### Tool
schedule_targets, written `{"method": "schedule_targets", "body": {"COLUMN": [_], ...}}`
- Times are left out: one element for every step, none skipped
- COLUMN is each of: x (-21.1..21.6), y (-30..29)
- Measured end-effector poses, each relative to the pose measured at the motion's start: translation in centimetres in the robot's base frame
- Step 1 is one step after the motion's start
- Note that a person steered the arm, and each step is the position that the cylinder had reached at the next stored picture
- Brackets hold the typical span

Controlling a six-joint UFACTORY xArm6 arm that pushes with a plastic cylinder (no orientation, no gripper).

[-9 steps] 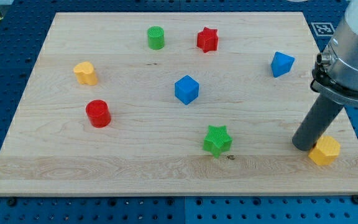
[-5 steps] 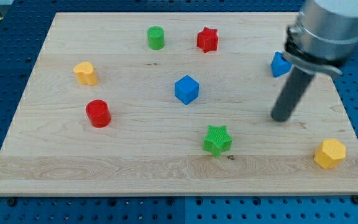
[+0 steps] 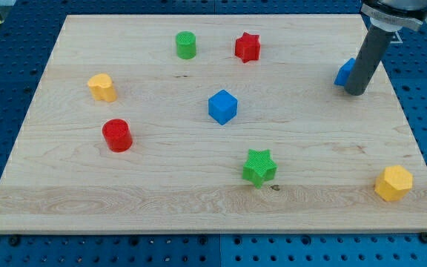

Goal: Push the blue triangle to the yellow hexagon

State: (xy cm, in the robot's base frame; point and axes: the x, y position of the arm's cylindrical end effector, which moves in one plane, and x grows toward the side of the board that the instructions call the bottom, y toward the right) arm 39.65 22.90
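Note:
The blue triangle [image 3: 343, 73] lies near the board's right edge in the upper part of the view, mostly hidden behind the dark rod. My tip [image 3: 355, 92] rests on the board just right of and below it, touching or nearly touching it. The yellow hexagon [image 3: 392, 182] sits at the lower right corner of the board, far below the tip.
A blue cube [image 3: 222, 106] sits mid-board. A green star [image 3: 259, 166] lies below it. A red star [image 3: 247, 47] and a green cylinder [image 3: 186, 44] are near the top. A yellow block [image 3: 102, 87] and a red cylinder [image 3: 116, 135] are at the left. The wooden board [image 3: 87, 200] ends close beyond the hexagon.
My tip moved from beside the yellow hexagon up the right side of the board to the blue triangle. The triangle has shifted slightly to the right. The hexagon sits a little right of before.

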Motion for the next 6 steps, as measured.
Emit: {"method": "schedule_targets", "body": {"x": [-0.6, -2.4, -4.5, -8.4, -10.9, -10.8], "y": [2.1, 4.5, 5.2, 4.8, 2.6, 1.0]}}
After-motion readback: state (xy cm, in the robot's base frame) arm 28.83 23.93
